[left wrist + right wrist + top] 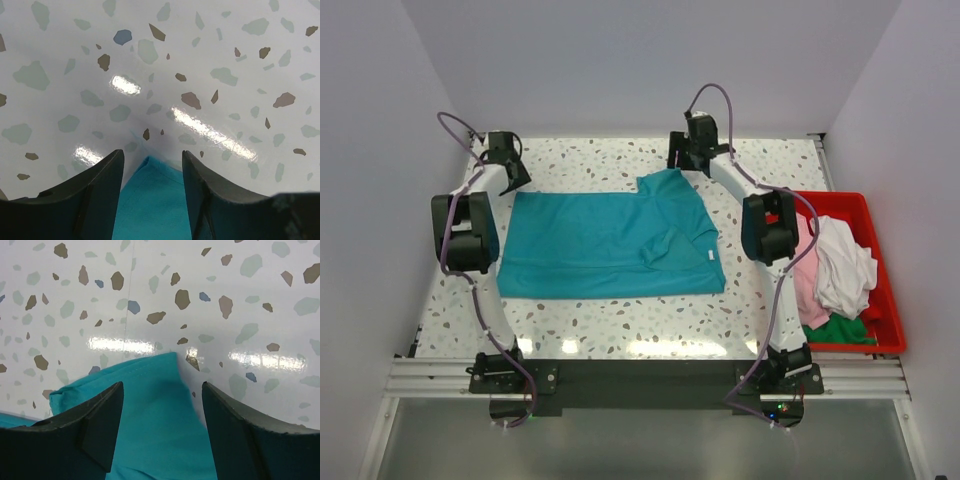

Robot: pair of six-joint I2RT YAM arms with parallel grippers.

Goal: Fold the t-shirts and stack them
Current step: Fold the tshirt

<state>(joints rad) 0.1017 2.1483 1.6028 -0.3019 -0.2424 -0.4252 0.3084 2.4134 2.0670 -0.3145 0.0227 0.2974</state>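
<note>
Green t-shirt [847,333] mostly buried under white t-shirt [845,270], right edge of tabletop [620,322]; teal t-shirt [600,245] label [708,256] too small to read.

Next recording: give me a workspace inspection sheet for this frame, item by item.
Surface: speckled table, glossy, with light glare.
Job's things: teal t-shirt spread flat, right side partly folded over; pink shirt, white shirt and green shirt heaped in red bin.
Clutter: nothing seen.
Grippers: left gripper and right gripper open, each straddling a far corner of the teal t-shirt.
Cables: purple cables loop along both arms.
Surroundings: plain pale walls; metal rail at near edge.
</note>
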